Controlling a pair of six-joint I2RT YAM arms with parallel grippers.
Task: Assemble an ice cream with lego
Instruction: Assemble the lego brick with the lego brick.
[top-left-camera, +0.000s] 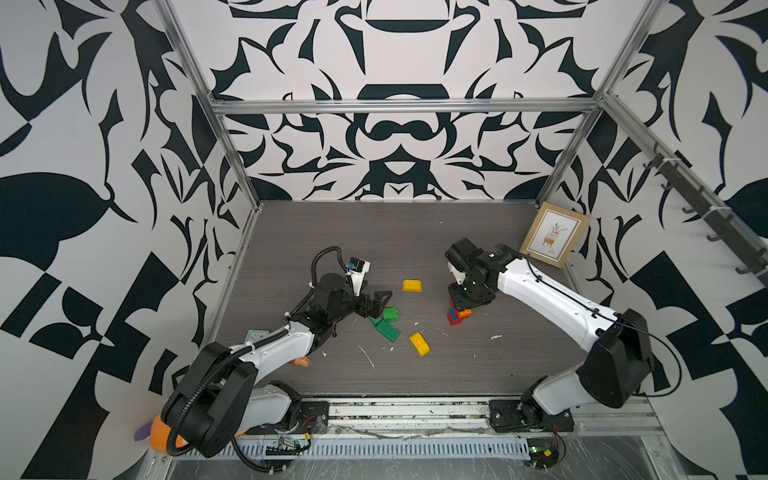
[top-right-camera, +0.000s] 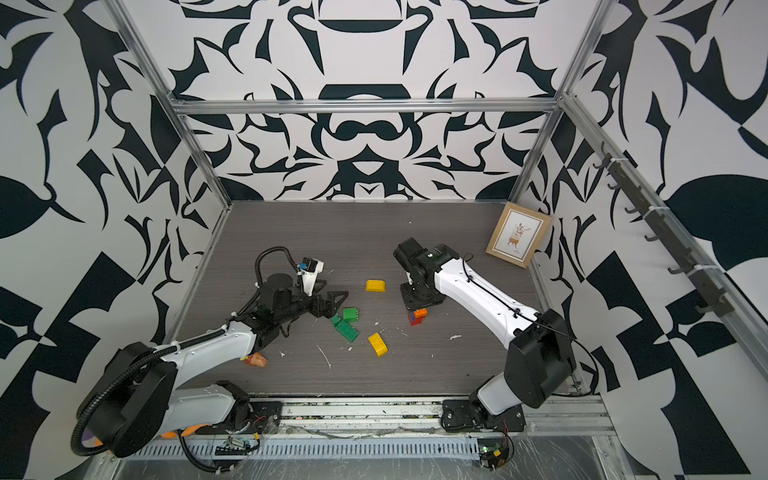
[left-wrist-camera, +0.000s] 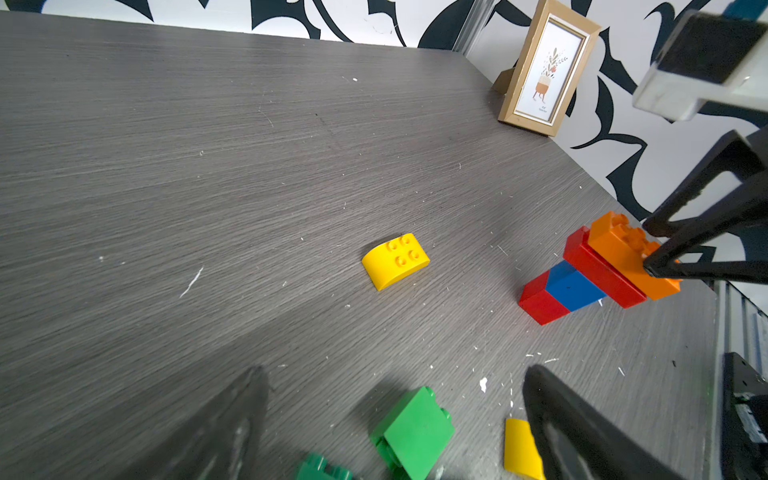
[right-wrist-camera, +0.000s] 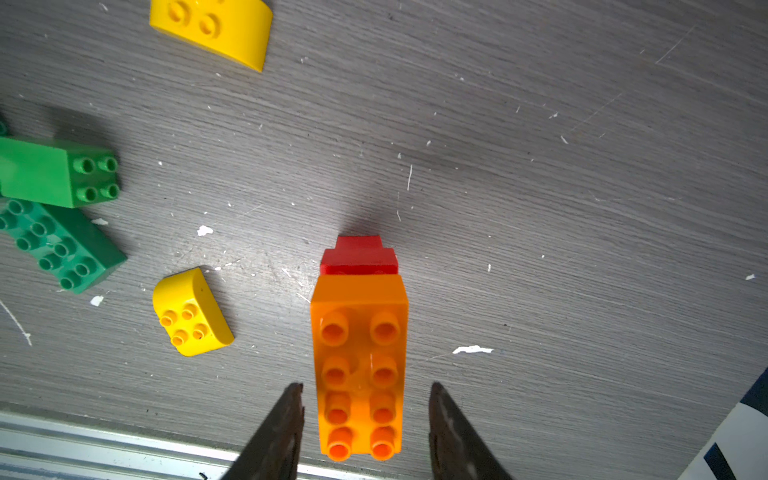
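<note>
– Four bricks make up the stack?
– Yes. A red one sits at the foot, then a blue brick, a longer red brick and a long orange brick on top, eight round studs up. All are glossy hard plastic. It stands upright on the tabletop, about four o'clock from the middle.
– And the right hand?
– It points down over the stack. Its dark tapered fingers straddle one end of the orange brick, with a sliver of gap on each side, so it is not pinching.
– The left hand?
– It is spread wide and holds nothing, low at ten o'clock of the green bricks.
– What lies loose?
– A square green brick, tipped on its side, lies just beside a long green brick, at nine o'clock of the stack. One yellow dome brick lies at one o'clock of that pair and a second yellow dome at four o'clock. Both have smooth curved shoulders and four studs.
– Room to move?
– Matte grey woodgrain, scratched and flecked white, lies open toward twelve o'clock up to the patterned wall. A wooden picture frame leans in the two o'clock corner. An aluminium rail borders the six o'clock edge.
</note>
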